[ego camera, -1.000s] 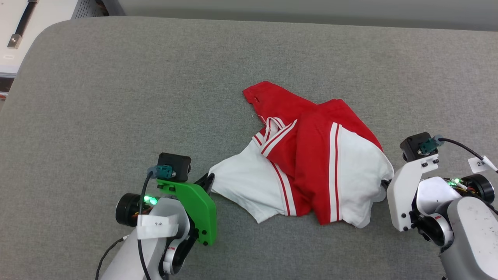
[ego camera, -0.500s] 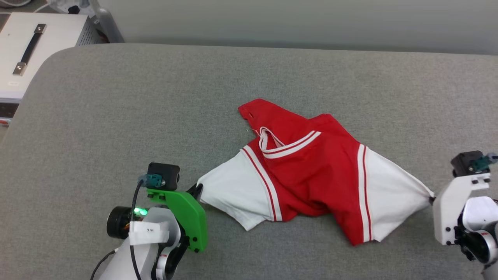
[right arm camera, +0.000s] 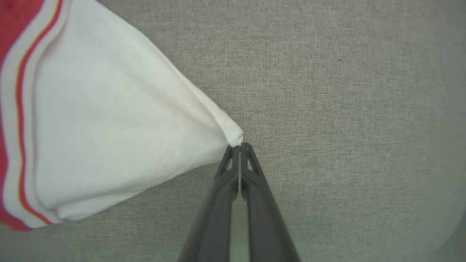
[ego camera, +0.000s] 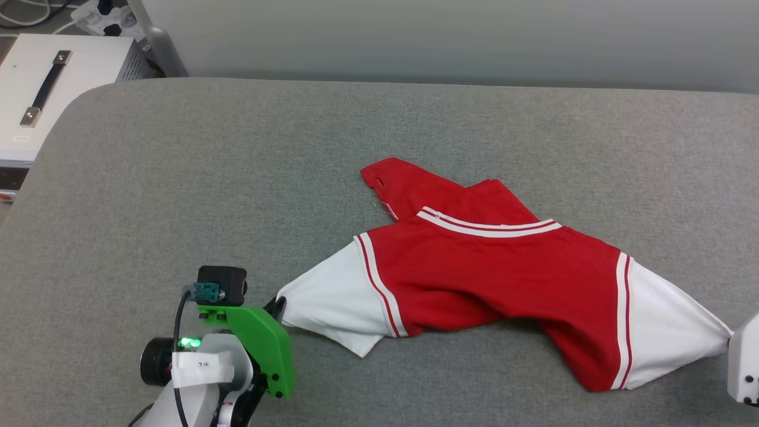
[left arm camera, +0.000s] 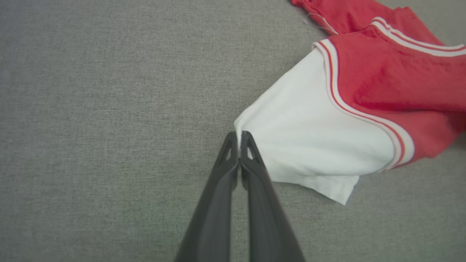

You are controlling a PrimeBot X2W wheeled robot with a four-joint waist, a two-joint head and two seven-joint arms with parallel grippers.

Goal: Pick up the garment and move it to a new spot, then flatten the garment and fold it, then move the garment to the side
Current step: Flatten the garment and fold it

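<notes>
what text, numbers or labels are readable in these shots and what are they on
White tag on the left arm's wrist: faint dark marks, too blurred to read.
Small label on the white case: too small to read.
Garment: no lettering or number on the side that shows.

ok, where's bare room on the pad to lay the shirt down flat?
Biggest bare patch: pad left of and behind the shirt, out to the rounded corner by the white box. Also bare: far right behind the shirt, and a near strip below it. Crowded: the line between left jaws and right jaws, each shut on a sleeve tip.
</notes>
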